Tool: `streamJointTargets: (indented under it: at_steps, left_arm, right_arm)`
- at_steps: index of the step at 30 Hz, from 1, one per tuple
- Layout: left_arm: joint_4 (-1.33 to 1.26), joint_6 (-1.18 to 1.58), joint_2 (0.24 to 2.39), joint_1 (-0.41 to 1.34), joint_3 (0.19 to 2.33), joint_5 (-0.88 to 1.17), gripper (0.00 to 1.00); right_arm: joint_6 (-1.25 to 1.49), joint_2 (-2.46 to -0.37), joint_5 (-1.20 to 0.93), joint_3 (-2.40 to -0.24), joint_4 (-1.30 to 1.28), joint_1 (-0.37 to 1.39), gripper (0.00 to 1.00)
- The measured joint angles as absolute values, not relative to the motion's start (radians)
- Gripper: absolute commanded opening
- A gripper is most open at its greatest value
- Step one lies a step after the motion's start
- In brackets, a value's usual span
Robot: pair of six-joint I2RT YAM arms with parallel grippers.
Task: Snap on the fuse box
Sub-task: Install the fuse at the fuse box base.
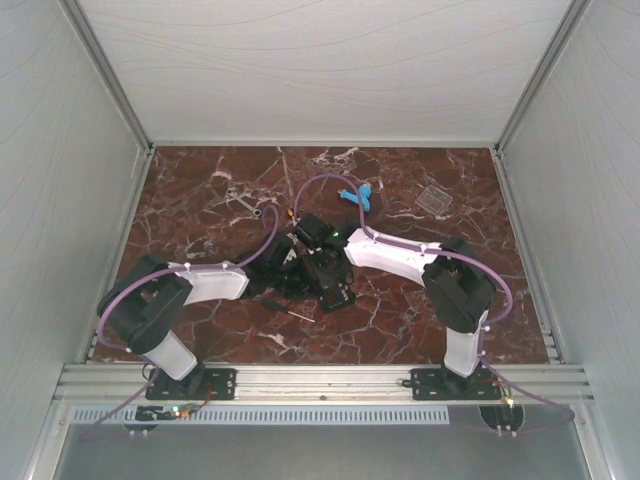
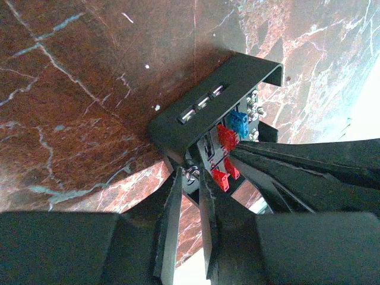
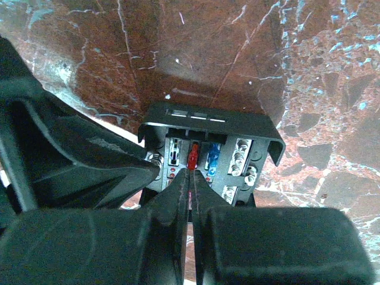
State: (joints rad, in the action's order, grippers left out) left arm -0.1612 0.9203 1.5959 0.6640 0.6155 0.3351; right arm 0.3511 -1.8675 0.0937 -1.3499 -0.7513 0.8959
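The fuse box (image 3: 211, 148) is a black square box standing open, with red and blue fuses and screw terminals inside. It also shows in the left wrist view (image 2: 208, 113) and in the top view (image 1: 335, 292) between both arms at mid-table. My right gripper (image 3: 191, 173) is shut on a red fuse (image 3: 192, 157) that sits in a slot of the box. My left gripper (image 2: 191, 175) is nearly closed on the box's lower corner and holds it. The clear square cover (image 1: 435, 198) lies apart at the back right of the table.
A light-blue plastic piece (image 1: 362, 195) lies behind the grippers. A metal wrench (image 1: 243, 200) lies at the back left. White walls enclose the marble table (image 1: 200, 330) on three sides. The left gripper's body (image 2: 309, 172) crowds the box's left side.
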Motion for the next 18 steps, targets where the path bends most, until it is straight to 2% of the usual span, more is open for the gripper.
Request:
streamJointTargets:
  at_steps: [18]
  left_arm:
    - [-0.161,0.920,1.596,0.664,0.616,0.335,0.17]
  right_arm:
    - [0.346,-1.863,0.109,-1.371,-0.743,0.894,0.00]
